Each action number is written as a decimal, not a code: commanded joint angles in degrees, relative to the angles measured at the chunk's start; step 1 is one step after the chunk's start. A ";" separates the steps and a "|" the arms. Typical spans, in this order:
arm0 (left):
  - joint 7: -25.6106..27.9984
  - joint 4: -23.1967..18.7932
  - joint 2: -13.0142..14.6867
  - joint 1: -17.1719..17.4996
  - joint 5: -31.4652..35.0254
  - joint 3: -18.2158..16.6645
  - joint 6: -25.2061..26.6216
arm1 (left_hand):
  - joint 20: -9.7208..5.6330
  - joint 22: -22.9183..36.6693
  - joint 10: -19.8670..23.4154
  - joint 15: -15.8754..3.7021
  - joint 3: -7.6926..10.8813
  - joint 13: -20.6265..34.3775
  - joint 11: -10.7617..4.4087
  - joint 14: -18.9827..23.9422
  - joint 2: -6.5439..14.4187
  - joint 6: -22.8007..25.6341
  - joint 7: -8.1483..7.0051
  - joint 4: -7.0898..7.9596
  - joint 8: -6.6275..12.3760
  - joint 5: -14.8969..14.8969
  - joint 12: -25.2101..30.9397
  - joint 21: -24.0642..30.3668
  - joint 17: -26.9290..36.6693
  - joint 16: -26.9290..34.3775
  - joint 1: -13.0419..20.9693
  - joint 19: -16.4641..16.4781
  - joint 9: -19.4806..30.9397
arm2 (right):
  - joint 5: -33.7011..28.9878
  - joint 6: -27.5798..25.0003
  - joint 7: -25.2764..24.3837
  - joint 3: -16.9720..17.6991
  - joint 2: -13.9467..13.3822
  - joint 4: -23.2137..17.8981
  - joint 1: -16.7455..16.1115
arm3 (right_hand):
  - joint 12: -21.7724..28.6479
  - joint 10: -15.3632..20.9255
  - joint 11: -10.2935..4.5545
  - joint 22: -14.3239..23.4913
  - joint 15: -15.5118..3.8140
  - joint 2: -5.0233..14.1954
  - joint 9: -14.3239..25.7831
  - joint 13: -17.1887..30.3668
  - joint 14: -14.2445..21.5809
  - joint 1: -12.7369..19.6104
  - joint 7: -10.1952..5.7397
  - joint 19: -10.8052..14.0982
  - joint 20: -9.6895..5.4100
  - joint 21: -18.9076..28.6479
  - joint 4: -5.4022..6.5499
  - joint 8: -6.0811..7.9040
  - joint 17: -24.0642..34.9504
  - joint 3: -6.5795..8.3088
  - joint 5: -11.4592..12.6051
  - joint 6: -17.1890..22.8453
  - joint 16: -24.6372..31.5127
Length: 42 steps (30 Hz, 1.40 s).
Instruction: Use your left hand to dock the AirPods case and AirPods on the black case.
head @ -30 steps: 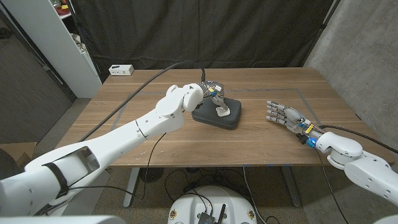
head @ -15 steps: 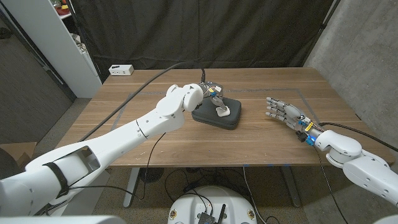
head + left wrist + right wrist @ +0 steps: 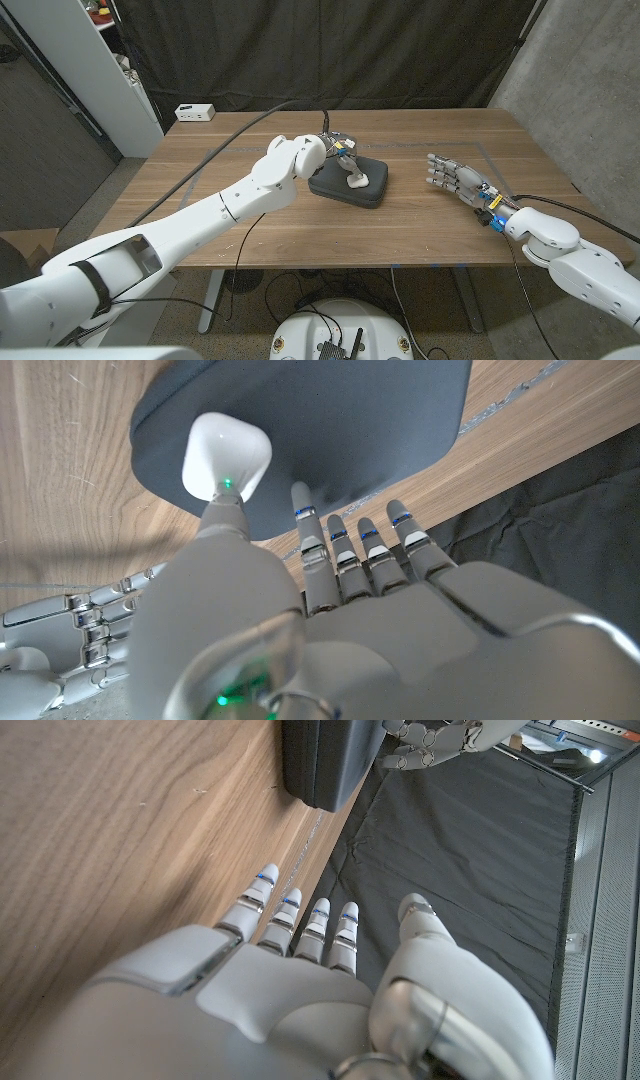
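- Surface: a wooden table (image 3: 250, 215) with a warm brown, straight grain; thin pale tape lines run near its far edge and its left and right sides.
- Room: a black curtain (image 3: 330, 50) hangs behind the far edge, a grey concrete wall (image 3: 590, 70) stands to the right, and a white cabinet (image 3: 90, 70) to the left. A small white box (image 3: 195, 112) lies on the far left corner of the table.
- Black case (image 3: 349, 182): a flat, matte, dark pad with rounded corners, lying near the table's middle, nearer its far edge than its near edge.
- AirPods case (image 3: 227, 456): a smooth, glossy white, rounded shell standing on the black case; a small green light shows on it in the left wrist view.
- Left hand (image 3: 344, 156): reaches over the black case from the left side. Its thumb touches the AirPods case, while the other fingers (image 3: 341, 550) extend straight and close together over the pad's edge. Whether the shell is pinched or merely touched cannot be told.
- Right hand (image 3: 459, 182): holds nothing, fingers extended and slightly apart, well apart from the black case near the table's right edge; its fingertips bear blue bands.
- Hard to make out: loose AirPods cannot be discerned in any view. The left forearm hides part of the pad's left edge in the head view.
- Arms: smooth white shells; dark cables trail from each wrist.
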 commanded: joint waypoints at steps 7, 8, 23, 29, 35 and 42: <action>1.11 2.61 -1.57 -0.50 2.25 0.76 0.36 | 0.23 0.33 0.63 -2.29 1.69 0.20 -0.41 0.72 2.72 0.51 -1.06 -1.14 0.77 0.02 0.21 -0.09 0.04 0.04 3.46 0.06 1.33 | 0.37 0.98 1.52 -0.78 0.50 1.86 1.49 | 0.09 0.37 0.14 0.08 -4.39 0.13 0.16 0.12 0.40 -0.51 0.07 0.29 -0.10 0.20 0.24 0.26 0.12 0.32 0.23 0.41 0.39; 1.19 2.68 -1.58 -0.56 2.61 0.86 0.45 | 0.18 0.33 0.58 -2.25 1.79 0.22 -0.39 0.70 2.86 0.51 -1.13 -1.22 0.79 0.01 0.20 -0.10 0.04 0.02 3.67 0.04 1.40 | 0.37 1.10 1.62 -0.80 0.53 1.96 1.53 | 0.08 0.37 0.15 0.08 -4.36 0.12 0.16 0.12 0.41 -0.54 0.08 0.31 -0.08 0.20 0.26 0.26 0.13 0.31 0.23 0.41 0.40; 3.72 3.22 -1.87 0.11 1.47 -0.20 0.25 | 0.10 0.39 1.11 -2.87 2.27 0.56 -0.65 1.18 3.85 0.63 -1.45 -1.47 1.20 -0.45 0.50 -0.04 -0.03 0.01 4.79 0.13 2.42 | 0.39 1.90 1.78 -1.30 0.94 2.75 1.88 | 0.01 0.31 0.21 0.08 -4.30 0.09 0.16 0.12 0.39 -0.73 -0.10 0.28 -0.09 0.18 0.31 0.21 0.14 0.27 0.21 0.45 0.37; 6.58 1.93 -1.32 1.59 -0.73 -2.37 0.67 | 0.74 0.50 1.16 -2.22 1.54 1.06 0.18 1.66 5.96 -3.13 -1.79 1.17 0.20 -0.84 0.67 -0.07 0.39 0.20 0.83 -0.14 3.80 | -0.46 2.60 0.87 -1.86 1.80 2.98 2.73 | 0.00 0.31 0.12 0.08 -4.30 0.12 0.16 0.12 0.38 -0.81 -0.14 0.24 -0.01 0.16 0.36 0.18 0.15 0.27 0.20 0.44 0.37; 14.45 -0.80 0.22 5.55 -4.30 -6.33 -0.59 | 1.57 0.57 -0.56 -1.37 1.89 1.64 0.63 1.26 7.66 -12.74 -3.76 2.10 -2.37 -0.85 0.13 -0.07 0.52 -0.02 -1.20 -0.36 4.30 | -1.56 2.76 -0.36 -3.10 3.03 3.07 4.75 | 0.06 0.50 0.40 0.08 -4.37 0.10 0.16 0.12 0.40 -1.13 0.02 0.22 0.05 0.15 0.54 0.22 0.21 0.17 0.15 0.59 0.40; 26.22 -0.41 1.37 10.93 -14.62 -12.78 -7.60 | 1.74 0.53 -1.02 -1.30 1.87 1.87 0.65 0.98 8.45 -15.54 -3.18 3.27 -2.50 -0.89 0.04 -0.04 0.69 0.03 -3.06 -0.26 4.04 | -3.51 2.84 -2.44 -4.63 4.29 3.16 6.71 | 0.04 0.54 0.01 0.08 -4.45 0.14 0.18 0.12 0.45 -1.96 0.35 0.28 0.00 0.17 1.13 0.33 0.32 0.06 0.07 0.96 0.40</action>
